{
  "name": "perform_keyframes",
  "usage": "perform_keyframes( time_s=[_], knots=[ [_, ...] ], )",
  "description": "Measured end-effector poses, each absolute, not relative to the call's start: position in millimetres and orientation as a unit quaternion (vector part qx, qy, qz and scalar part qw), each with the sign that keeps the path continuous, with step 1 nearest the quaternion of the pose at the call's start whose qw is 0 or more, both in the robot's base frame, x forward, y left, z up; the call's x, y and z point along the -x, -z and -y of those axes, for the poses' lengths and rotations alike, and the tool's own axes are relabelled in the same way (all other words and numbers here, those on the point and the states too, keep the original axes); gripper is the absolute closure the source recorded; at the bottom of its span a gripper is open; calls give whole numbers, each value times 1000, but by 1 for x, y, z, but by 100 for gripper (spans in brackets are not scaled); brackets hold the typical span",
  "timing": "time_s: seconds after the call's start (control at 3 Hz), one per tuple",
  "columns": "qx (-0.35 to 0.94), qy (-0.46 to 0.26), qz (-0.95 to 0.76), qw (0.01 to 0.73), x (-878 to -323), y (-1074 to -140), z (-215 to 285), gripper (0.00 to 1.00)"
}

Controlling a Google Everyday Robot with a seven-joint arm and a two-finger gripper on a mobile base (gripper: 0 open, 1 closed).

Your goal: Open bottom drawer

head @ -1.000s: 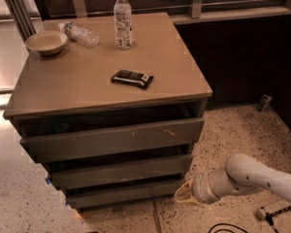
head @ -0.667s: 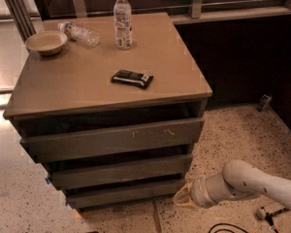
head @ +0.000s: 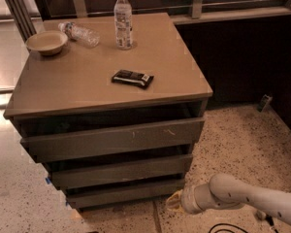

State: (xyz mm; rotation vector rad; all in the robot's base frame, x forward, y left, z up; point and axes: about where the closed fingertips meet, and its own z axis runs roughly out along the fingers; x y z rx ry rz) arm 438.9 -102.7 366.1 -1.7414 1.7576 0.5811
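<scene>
The cabinet has three dark grey-brown drawer fronts. The bottom drawer (head: 126, 193) is the slimmest front, lowest, just above the floor. Above it sit the middle front (head: 121, 171) and the tallest front (head: 114, 139) with pale scratches. My gripper (head: 174, 201) is low, by the right end of the bottom drawer, at the tip of my white arm (head: 242, 198), which reaches in from the lower right.
On the cabinet top (head: 77, 86) stand an upright water bottle (head: 122, 21), a bottle lying on its side (head: 80, 33), a tan bowl (head: 46, 41) and a dark snack bar (head: 132, 78). Speckled floor lies right; a black cable (head: 228, 227) lies under my arm.
My arm and gripper have sunk a little lower and edged nearer the right end of the bottom drawer. The drawers and the objects on top have not moved.
</scene>
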Motion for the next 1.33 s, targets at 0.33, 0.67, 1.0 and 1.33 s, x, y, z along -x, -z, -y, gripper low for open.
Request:
perform_keyframes(
  time_s=[0.33, 0.67, 1.0, 1.33],
  knots=[
    [661, -214, -652, 302, -448, -332, 94, 100],
    [661, -216, -652, 302, -447, -327, 92, 100],
    [661, -216, -652, 302, -447, -327, 92, 83],
    [664, -210, -654, 297, -445, -327, 91, 60]
  ],
)
